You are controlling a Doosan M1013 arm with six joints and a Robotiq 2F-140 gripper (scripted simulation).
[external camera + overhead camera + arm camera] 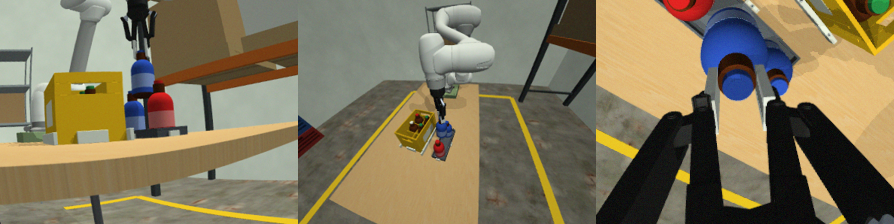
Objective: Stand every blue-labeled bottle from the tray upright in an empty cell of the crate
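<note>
My gripper (pixel 441 121) (pixel 141 56) (pixel 736 79) is shut on the neck of a blue bottle (pixel 441 130) (pixel 142 78) (pixel 732 42), which hangs upright above the tray (pixel 448 146) (pixel 181 130) (pixel 771 34). Another blue bottle (pixel 449 130) (pixel 135 113) (pixel 782 64) stands upright on the tray, partly hidden. A red bottle (pixel 439 149) (pixel 161 107) (pixel 690 7) stands at the tray's near end. The yellow crate (pixel 406 142) (pixel 88 116) beside the tray holds brown bottles with red, white and green caps. Its cell floor is mostly hidden.
White pieces (pixel 92 136) sit along the crate's base. The crate's raised walls stand close to the tray. The arm's green base (pixel 451 92) is at the table's far end. Tall racking (pixel 539 52) stands off to the right, beyond the table.
</note>
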